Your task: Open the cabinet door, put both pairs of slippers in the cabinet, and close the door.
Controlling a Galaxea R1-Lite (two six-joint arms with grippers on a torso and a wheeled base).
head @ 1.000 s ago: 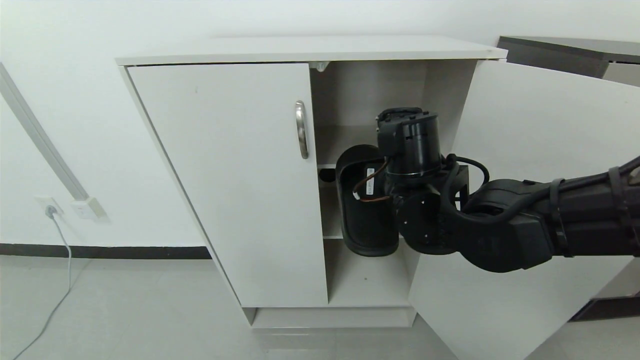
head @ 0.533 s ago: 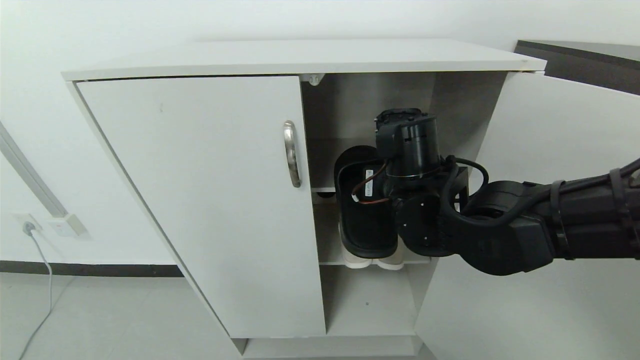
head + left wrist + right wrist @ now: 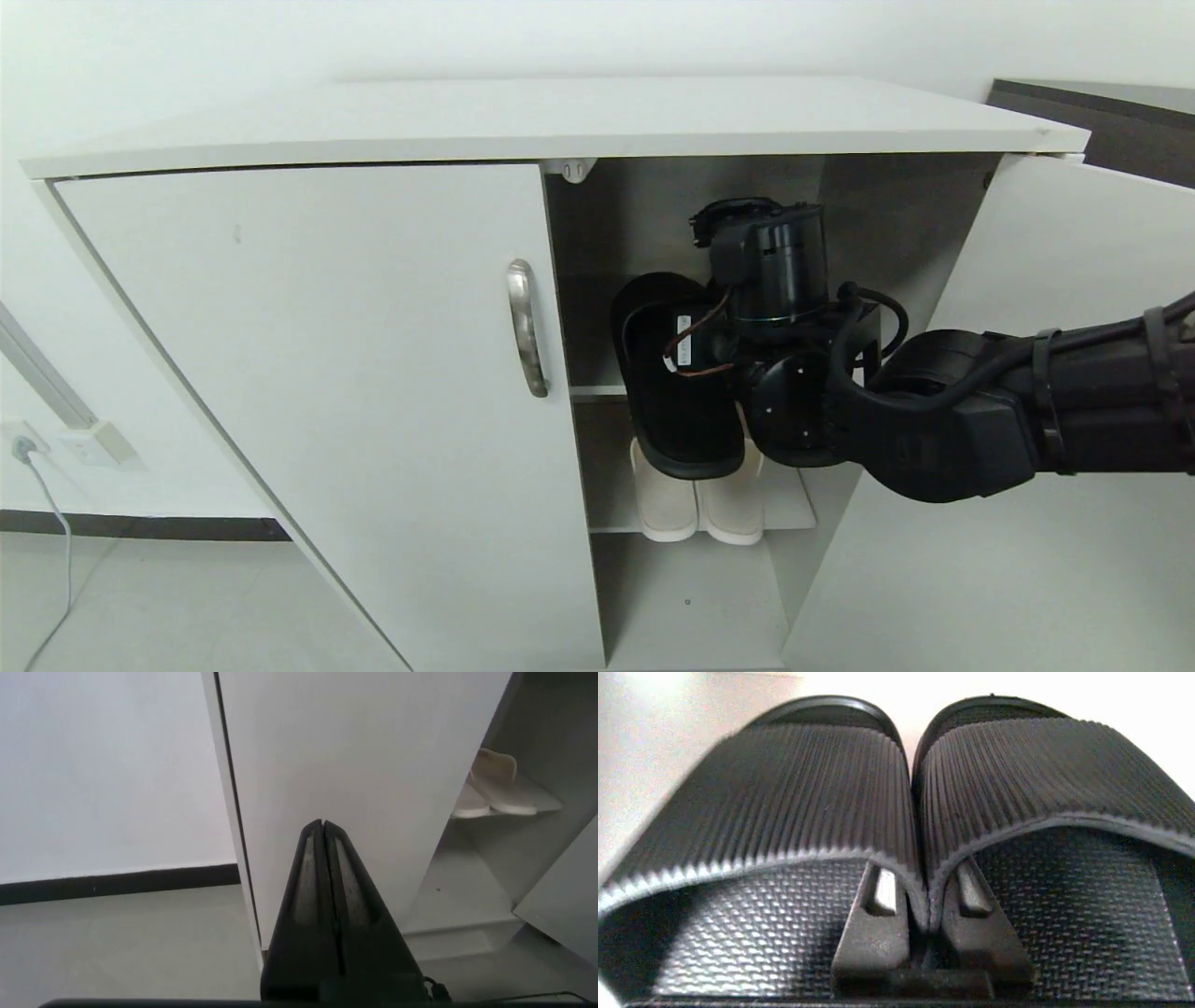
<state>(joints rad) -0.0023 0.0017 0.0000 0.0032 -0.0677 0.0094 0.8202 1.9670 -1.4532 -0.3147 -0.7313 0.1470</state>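
A pair of black slippers [image 3: 672, 373] hangs upright, side by side, in the open right half of the white cabinet [image 3: 560, 112], across the front edge of the upper shelf [image 3: 597, 393]. My right gripper [image 3: 920, 905] is shut on the black slippers [image 3: 822, 812], pinching the inner edges of both straps between its fingers [image 3: 878, 901]. A pair of white slippers [image 3: 695, 504] lies on the middle shelf just below, also seen from the left wrist as white slippers [image 3: 495, 784]. My left gripper [image 3: 322, 826] is shut and empty, low in front of the closed left door [image 3: 355, 756].
The left door [image 3: 308, 373] with its metal handle [image 3: 526, 327] is closed. The right door [image 3: 1027, 392] stands swung open beside my right arm. The bottom compartment [image 3: 691, 607] is bare. A wall socket [image 3: 84, 446] and cable sit at the far left.
The head camera has moved closer, so the cabinet fills more of the picture. The black slippers moved forward at the same height, uncovering the white pair.
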